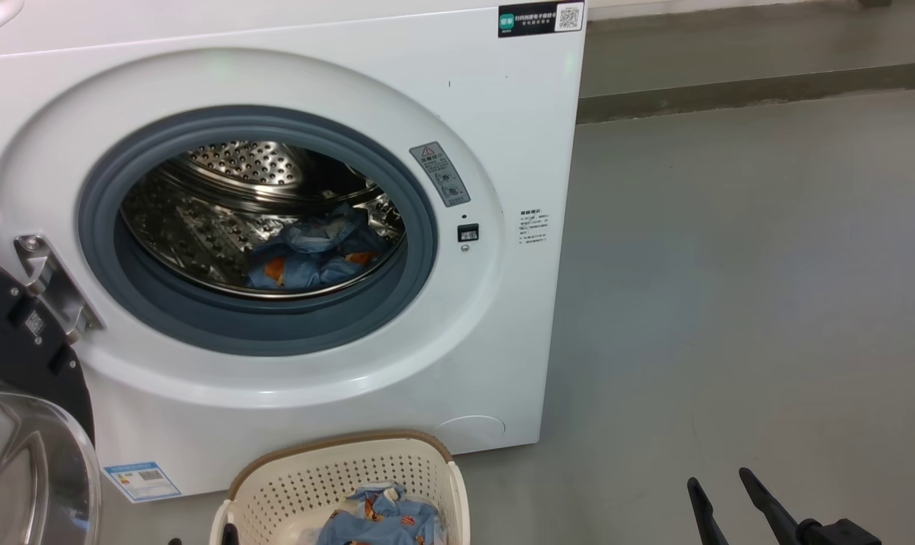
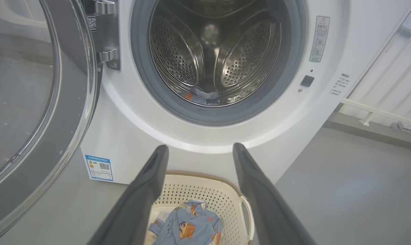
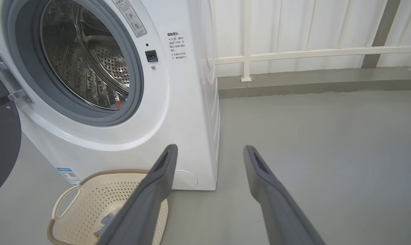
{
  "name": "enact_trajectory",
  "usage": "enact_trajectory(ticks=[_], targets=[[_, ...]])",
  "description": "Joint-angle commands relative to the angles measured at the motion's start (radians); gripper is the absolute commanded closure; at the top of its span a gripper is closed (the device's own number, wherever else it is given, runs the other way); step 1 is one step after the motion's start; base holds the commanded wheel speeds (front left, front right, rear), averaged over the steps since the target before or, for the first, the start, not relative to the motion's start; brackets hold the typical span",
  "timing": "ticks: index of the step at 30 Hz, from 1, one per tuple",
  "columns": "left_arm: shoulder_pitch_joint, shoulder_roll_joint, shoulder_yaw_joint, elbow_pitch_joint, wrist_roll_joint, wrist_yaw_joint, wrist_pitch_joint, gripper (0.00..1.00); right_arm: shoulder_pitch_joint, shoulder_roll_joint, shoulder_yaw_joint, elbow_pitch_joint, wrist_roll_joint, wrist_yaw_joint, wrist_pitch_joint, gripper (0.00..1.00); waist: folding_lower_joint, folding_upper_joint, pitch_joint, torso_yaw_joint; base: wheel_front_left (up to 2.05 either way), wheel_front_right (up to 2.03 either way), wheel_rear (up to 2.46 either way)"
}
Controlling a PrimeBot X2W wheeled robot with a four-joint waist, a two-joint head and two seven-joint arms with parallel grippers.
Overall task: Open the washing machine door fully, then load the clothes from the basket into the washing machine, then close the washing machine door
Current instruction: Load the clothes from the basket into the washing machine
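The washing machine (image 1: 502,113) has its door (image 2: 38,102) swung wide on my left. Loading is under way, with blue cloth (image 1: 313,253) lying in the drum (image 1: 200,227). The basket (image 1: 336,469) sits on the floor (image 1: 729,303) just before it, bear-print clothes (image 2: 188,228) inside. The left pincer (image 2: 200,147) hangs above them, wide and empty; the right pincer (image 3: 210,147) is wide too, over bare floor. Next I'd lower the left onto the clothes, minding the basket wall.
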Motion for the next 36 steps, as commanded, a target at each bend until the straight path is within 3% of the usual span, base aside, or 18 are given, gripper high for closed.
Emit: enact_trajectory(ticks=[1, 13, 23, 36], targets=[[-0.011, 0.005, 0.034, -0.03, -0.004, 0.003, -0.006, 0.0, -0.01, -0.013, 0.016, -0.022, -0.016, 0.002, -0.012, 0.0, 0.0, 0.0, 0.001, 0.0, 0.0, 0.0, 0.0], [-0.005, 0.005, 0.05, -0.041, -0.009, 0.006, -0.006, 0.0, -0.007, -0.005, 0.012, -0.03, -0.018, 0.002, -0.012, 0.0, 0.0, 0.0, 0.015, -0.006, 0.0, 0.0, 0.0], [-0.036, 0.005, -0.009, 0.006, -0.006, -0.009, -0.006, 0.0, -0.016, 0.012, 0.029, -0.03, -0.011, 0.002, -0.012, 0.0, 0.0, 0.0, 0.062, -0.033, 0.0, 0.0, 0.0], [-0.201, 0.01, -0.06, 0.204, 0.017, -0.023, 0.013, 0.0, -0.094, 0.038, 0.051, -0.035, 0.004, 0.002, -0.012, 0.0, 0.0, 0.0, 0.251, -0.098, 0.0, 0.0, 0.0]])
